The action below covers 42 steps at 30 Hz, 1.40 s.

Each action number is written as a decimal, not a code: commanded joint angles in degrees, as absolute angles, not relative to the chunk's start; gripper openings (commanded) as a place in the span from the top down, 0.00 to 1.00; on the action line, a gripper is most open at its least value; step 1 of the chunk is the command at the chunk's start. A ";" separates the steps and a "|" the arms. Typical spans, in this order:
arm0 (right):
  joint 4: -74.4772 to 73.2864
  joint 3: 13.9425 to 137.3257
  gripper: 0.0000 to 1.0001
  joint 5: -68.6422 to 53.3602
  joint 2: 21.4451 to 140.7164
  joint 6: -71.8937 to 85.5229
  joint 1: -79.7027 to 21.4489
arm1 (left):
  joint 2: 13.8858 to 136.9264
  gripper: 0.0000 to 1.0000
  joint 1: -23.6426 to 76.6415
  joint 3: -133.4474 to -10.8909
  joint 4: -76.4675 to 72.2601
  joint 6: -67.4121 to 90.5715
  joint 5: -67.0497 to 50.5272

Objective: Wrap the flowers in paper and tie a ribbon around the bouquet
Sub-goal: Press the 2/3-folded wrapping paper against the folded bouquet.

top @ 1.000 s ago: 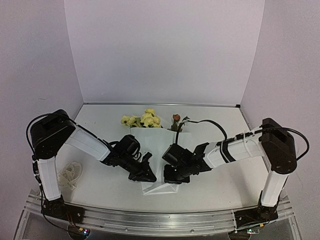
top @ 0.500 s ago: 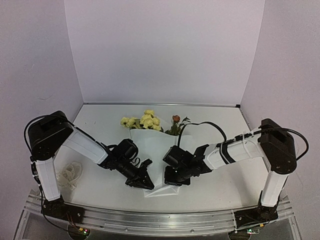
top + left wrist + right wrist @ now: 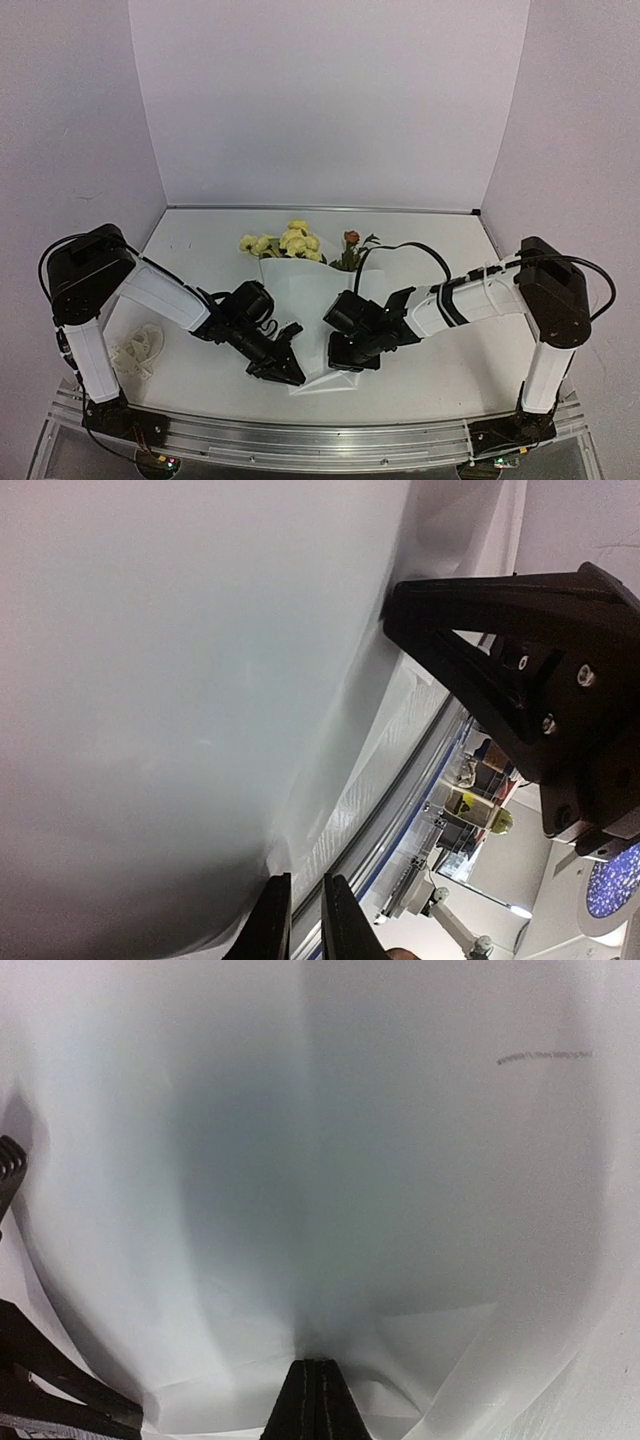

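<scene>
Paper point(image 3: 300, 300) is creasing easily, thin, floppy: your right gripper point(image 3: 315, 1370) is clenching its bottom fold; about your left gripper point(image 3: 303, 882) I cannot tell.

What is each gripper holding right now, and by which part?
Right gripper is shut on the paper, pinching its folded near end. Left gripper sits at the paper's near-left edge, jaws slightly apart; no hold shows.

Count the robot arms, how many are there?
2. The left arm reaches in from the left, the right arm from the right, both meeting at the near end of the white paper. None seems hidden.
</scene>
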<state>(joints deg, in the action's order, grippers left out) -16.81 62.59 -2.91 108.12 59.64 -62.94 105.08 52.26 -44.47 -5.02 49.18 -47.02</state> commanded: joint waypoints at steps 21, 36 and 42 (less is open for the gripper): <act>-13.55 68.71 0.89 -3.61 106.30 66.24 -68.00 | 108.01 0.90 54.49 -41.44 -2.00 49.42 -37.07; -6.14 57.58 0.94 -1.00 107.91 73.03 -67.18 | 107.23 0.92 54.55 -40.35 -1.90 49.64 -36.12; -6.06 53.22 0.95 0.83 104.59 73.37 -65.71 | 107.07 0.92 54.56 -40.02 -1.64 49.35 -35.95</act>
